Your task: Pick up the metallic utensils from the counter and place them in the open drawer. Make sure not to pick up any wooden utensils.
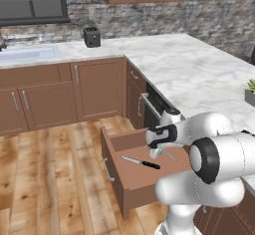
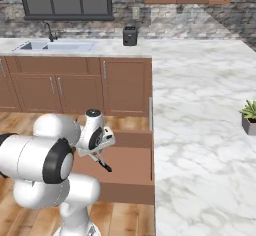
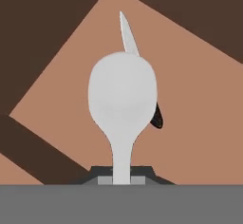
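Grey and rounded, the bowl of a small all-metal spoon hung closest to the hand camera, its thin stem pinched between the dark fingertips of the white arm's two-finger gripper, which was clenched on it. Beneath the spoon lay the shallow reddish-brown wooden drawer, pulled open from the cabinets below the white marble counter. One silver-bladed, black-handled knife rested flat on the drawer floor, directly under the spoon in the hand view. The step in hand appeared to be the delivery of the second metal utensil. The next move likely called for a short descent and a release beside the knife. Counted: one spoon, one knife, one drawer. Far along the counter stood one small black toaster.
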